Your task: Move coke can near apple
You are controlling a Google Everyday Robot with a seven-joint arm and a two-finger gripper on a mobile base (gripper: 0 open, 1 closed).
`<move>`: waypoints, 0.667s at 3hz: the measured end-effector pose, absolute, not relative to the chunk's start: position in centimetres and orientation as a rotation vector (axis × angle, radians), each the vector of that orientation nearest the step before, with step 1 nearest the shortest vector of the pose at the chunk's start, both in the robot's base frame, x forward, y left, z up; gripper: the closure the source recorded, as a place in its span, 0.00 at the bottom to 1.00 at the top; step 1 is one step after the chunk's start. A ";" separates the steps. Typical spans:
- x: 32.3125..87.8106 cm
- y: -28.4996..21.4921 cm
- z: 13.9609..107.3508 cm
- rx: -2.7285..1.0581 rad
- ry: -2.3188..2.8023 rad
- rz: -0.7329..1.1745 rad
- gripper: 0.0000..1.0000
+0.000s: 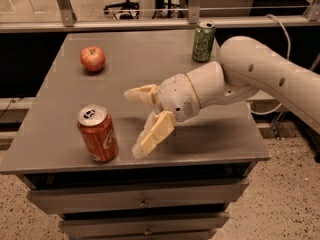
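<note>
The coke can point(97, 133) stands upright near the front left edge of the grey table point(145, 59); it is red-orange with white script and a silver top. The apple point(92, 58) sits at the table's far left, well behind the can. My gripper point(134, 122) reaches in from the right, just right of the coke can and apart from it. Its two cream fingers are spread open and hold nothing. One finger point(141, 94) points left, the other point(154, 135) angles down toward the table.
A green can point(203, 42) stands upright at the table's back right, behind my arm point(260, 74). The table is a drawer cabinet with drawers point(142, 202) below its front edge. A metal rail point(150, 24) and an office chair lie behind.
</note>
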State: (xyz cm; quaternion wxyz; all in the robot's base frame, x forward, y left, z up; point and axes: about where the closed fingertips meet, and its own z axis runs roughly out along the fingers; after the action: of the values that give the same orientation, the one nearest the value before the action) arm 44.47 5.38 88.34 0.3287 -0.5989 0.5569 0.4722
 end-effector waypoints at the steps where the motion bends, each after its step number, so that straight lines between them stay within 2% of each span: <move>1: 43.4 8.2 87.9 -1.552 1.404 1.277 0.00; 2: 42.7 9.9 87.9 -1.548 1.371 1.299 0.00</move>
State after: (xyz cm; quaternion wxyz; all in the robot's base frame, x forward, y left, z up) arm 42.68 9.95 87.89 0.3425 -0.5956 0.5275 0.4997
